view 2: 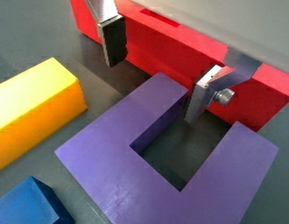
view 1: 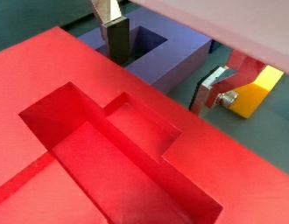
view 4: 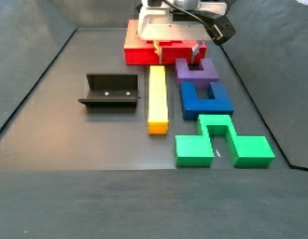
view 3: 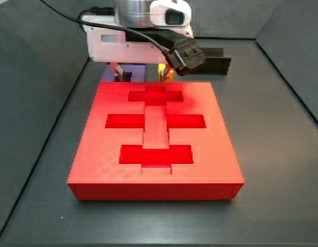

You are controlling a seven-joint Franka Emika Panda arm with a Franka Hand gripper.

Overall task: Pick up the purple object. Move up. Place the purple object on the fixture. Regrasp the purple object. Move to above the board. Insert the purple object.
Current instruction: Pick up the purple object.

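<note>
The tool (view 2: 158,66) hangs low over the purple object (view 2: 171,149), jaws spread wide and holding nothing; one finger (view 2: 203,94) sits in the block's notch, the other outside near the board (view 2: 182,44). The purple object lies on the bench (view 4: 69,112) beside the board (view 4: 144,51). The fixture (view 4: 109,91) is empty.

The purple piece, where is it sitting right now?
In a side view the purple piece lies flat on the floor against the red board, with the blue block just in front and the yellow bar beside it; the claw straddles one prong.
</note>
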